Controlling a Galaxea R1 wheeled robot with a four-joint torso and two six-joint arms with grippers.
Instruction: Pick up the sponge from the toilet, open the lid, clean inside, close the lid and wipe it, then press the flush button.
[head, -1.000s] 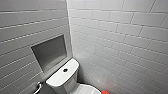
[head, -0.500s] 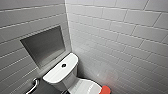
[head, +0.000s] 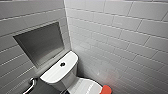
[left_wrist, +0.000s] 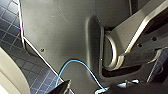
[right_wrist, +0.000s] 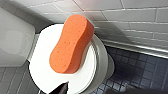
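Sponge (right_wrist: 72, 43) bright orange, finely speckled. Toilet (head: 60, 72) glossy white, lid (right_wrist: 40, 72) white too. Flush button (head: 62, 64) dark, pale rim. Wall tiles (head: 120, 32) white-grey, brick pattern, grey grout. Floor (right_wrist: 140, 72) dark blue small squares, paler grid. Wall niche (head: 41, 43) plain grey. Cable (left_wrist: 75, 62) light blue.

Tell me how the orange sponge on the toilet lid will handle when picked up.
The sponge looks porous, so probably light and squashy under a grip. Its narrow waist likely offers a steady hold. Lying flat on the glossy lid, it may slide rather than roll if pushed.
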